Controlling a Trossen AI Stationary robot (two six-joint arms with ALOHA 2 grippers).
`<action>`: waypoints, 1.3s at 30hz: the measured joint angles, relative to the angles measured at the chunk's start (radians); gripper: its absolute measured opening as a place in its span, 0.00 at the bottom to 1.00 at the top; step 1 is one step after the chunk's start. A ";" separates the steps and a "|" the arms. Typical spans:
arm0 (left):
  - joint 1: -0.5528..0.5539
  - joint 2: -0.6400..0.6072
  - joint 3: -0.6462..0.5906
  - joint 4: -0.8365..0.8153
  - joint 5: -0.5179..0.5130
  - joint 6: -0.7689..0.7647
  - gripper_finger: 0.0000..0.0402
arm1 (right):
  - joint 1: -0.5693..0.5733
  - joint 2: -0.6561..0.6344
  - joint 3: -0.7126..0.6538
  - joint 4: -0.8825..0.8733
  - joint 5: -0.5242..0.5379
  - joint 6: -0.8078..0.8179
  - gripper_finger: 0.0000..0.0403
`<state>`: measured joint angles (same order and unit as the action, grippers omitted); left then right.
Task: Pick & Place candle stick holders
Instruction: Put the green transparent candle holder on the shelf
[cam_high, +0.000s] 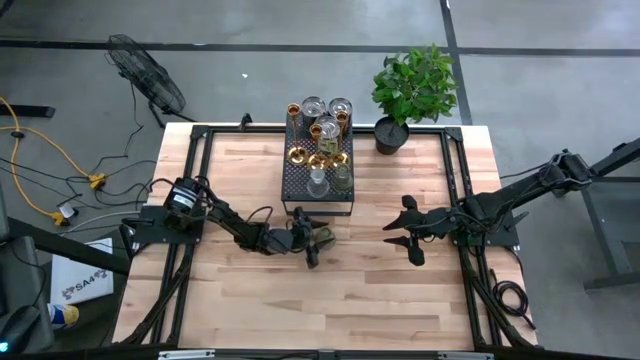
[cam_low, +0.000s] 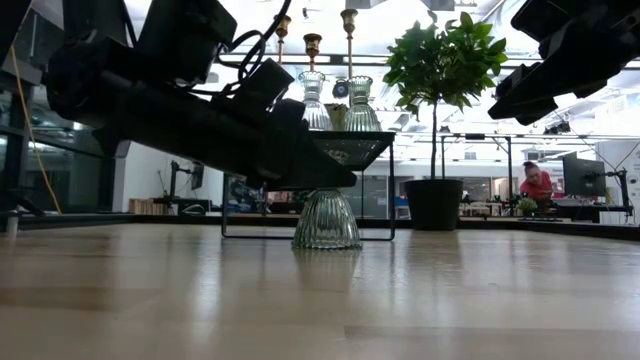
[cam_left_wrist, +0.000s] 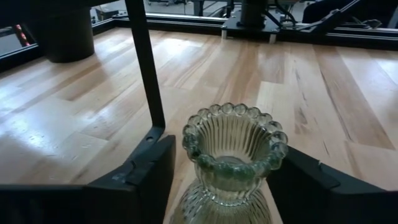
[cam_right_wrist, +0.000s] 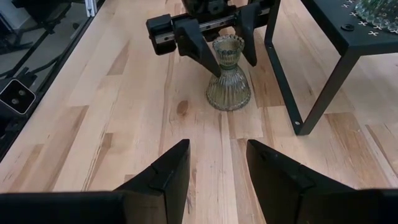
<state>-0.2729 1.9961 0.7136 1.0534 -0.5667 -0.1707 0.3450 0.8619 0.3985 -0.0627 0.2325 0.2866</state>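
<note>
A ribbed clear-glass candle stick holder (cam_high: 322, 236) stands upright on its flared base on the table (cam_low: 326, 220), just near of the black stand. My left gripper (cam_high: 316, 239) is open, one finger on each side of the holder's neck (cam_left_wrist: 233, 155). I see no touch, also in the right wrist view (cam_right_wrist: 228, 78). My right gripper (cam_high: 398, 235) is open and empty, to the right of the holder and pointing at it (cam_right_wrist: 217, 168). Several more holders, brass-gold (cam_high: 296, 154) and glass (cam_high: 314, 107), stand on the stand.
The black perforated stand (cam_high: 318, 195) stands at the table's far middle; its leg (cam_left_wrist: 146, 68) rises close beside my left gripper. A potted green plant (cam_high: 410, 90) is at the far right. Bare wood lies along the near half of the table (cam_high: 330, 300).
</note>
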 joint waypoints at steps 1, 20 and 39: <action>0.000 0.000 0.000 0.000 0.000 0.000 0.55 | 0.000 0.000 0.000 0.000 0.000 0.000 0.37; -0.010 -0.016 -0.016 -0.002 0.033 0.012 0.33 | 0.000 0.000 0.000 0.000 0.000 0.000 0.37; -0.177 -0.386 -0.247 -0.008 -0.104 0.091 0.33 | 0.000 0.000 0.000 0.000 0.000 0.000 0.37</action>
<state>-0.4501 1.6102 0.4663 1.0450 -0.6711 -0.0799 0.3450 0.8619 0.3985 -0.0624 0.2325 0.2867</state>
